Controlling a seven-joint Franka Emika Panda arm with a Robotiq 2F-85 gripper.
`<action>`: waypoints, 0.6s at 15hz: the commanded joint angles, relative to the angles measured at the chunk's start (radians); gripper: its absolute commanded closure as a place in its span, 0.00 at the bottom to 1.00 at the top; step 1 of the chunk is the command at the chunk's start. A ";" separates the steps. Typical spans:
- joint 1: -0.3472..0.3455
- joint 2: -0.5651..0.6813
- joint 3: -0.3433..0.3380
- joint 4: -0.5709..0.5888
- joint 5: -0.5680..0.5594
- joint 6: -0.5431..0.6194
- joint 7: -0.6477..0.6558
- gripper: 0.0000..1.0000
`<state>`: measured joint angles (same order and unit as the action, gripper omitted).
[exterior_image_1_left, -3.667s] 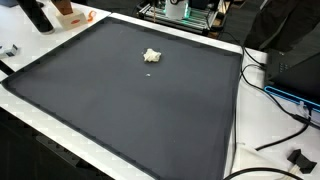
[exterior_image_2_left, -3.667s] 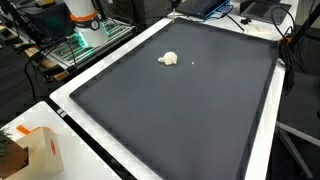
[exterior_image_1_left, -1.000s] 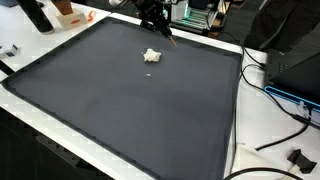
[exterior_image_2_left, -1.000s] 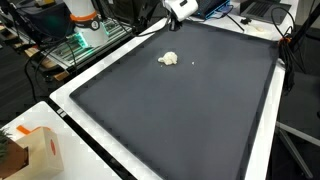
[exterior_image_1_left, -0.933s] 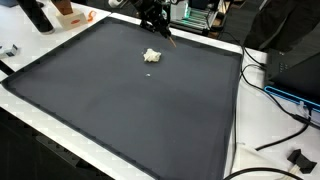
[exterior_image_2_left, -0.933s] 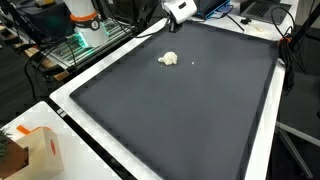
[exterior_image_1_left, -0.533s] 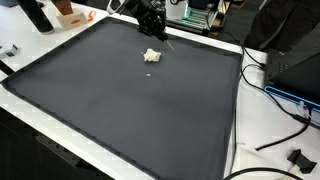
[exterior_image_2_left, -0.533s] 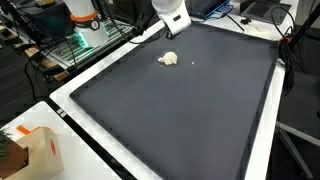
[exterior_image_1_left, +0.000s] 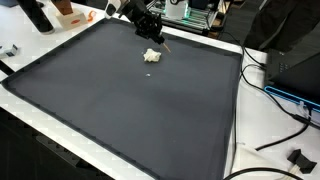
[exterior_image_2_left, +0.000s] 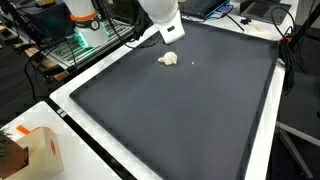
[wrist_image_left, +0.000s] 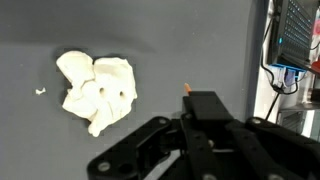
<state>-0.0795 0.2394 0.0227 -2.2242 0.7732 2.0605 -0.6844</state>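
Since a second ago our gripper (exterior_image_1_left: 153, 38) has swung in over the far edge of the black mat (exterior_image_1_left: 120, 115). It hangs just above and behind the crumpled white wad (exterior_image_1_left: 152, 55), not touching it. The wad lies on the mat near that edge. We judge it light, soft and crushable, best pinched across its middle. We cannot tell whether the jaws are apart.

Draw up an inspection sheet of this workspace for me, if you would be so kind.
Surface: dark mat on a white table.
Job's things: crumpled white lump lying on the mat.
Clutter: small white crumb beside the lump; orange-and-white carton off the mat.
Grippers: gripper above the lump, not touching it; jaws' state unclear.
Cables: black cables beside the mat.
Surroundings: electronics with green lights beyond the table.
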 joint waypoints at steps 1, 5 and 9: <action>-0.002 -0.002 -0.009 -0.007 0.028 0.018 0.063 0.97; -0.001 -0.014 -0.014 -0.013 0.020 0.050 0.138 0.97; 0.008 -0.032 -0.016 -0.022 -0.011 0.110 0.234 0.97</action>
<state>-0.0814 0.2355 0.0143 -2.2242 0.7756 2.1286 -0.5178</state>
